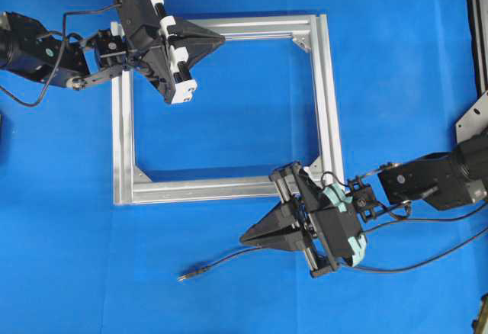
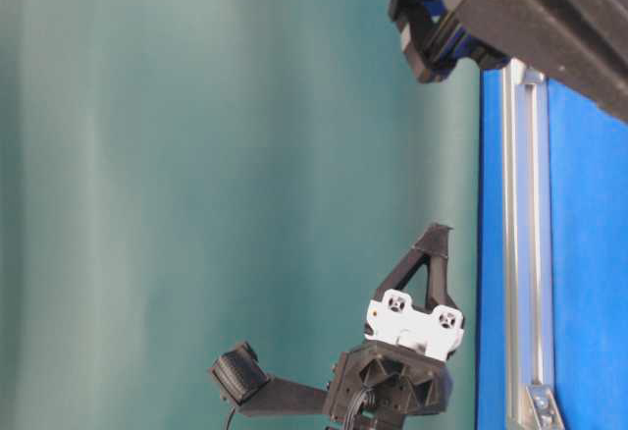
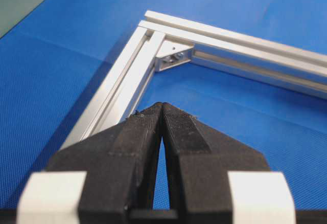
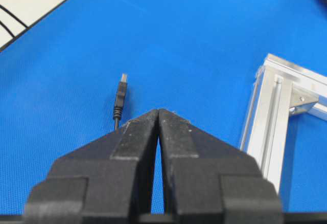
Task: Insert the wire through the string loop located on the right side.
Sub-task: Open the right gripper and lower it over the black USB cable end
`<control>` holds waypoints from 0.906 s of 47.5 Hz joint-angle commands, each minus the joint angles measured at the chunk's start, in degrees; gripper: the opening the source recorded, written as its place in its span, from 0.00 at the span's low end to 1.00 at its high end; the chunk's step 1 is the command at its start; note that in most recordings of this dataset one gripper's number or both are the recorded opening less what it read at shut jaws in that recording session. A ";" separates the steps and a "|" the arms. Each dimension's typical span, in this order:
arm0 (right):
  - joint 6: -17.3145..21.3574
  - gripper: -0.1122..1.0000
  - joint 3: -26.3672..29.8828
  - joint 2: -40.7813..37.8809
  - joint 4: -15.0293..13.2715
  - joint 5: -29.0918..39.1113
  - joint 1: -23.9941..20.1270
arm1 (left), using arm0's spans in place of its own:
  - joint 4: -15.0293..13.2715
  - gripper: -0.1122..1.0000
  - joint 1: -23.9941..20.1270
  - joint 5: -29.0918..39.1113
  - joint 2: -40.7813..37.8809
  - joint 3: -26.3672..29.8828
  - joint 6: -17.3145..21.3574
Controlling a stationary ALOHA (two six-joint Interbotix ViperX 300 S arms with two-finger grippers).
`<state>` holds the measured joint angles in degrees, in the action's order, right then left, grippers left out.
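The left gripper [image 1: 221, 40] and right gripper [image 1: 244, 238] are both hovering, fingertips pressed together, holding nothing.

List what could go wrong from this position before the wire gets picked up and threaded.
1. The right gripper is shut and empty above the wire; descending like that would probably push the plug away rather than grasp it.
2. The wire's tail runs under the right arm, so a lift could snag it.
3. No view clearly shows the string loop on the frame, so aiming the plug could miss or bend it.
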<state>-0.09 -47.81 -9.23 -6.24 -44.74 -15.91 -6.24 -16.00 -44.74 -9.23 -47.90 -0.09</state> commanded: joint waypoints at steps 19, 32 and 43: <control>3.25 0.05 1.23 3.60 0.00 4.66 -2.02 | 1.41 0.10 -0.35 1.85 2.72 0.35 0.44; 5.63 0.18 1.32 3.69 0.09 4.66 -2.11 | 1.41 0.10 -0.26 1.85 2.72 0.44 0.35; 5.80 0.76 1.23 3.60 1.05 4.66 -2.29 | 1.41 0.10 -0.26 1.85 2.72 0.53 0.35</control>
<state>5.63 -47.37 -7.21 -5.54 -39.81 -17.93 -5.01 -16.17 -42.63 -8.09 -48.08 0.26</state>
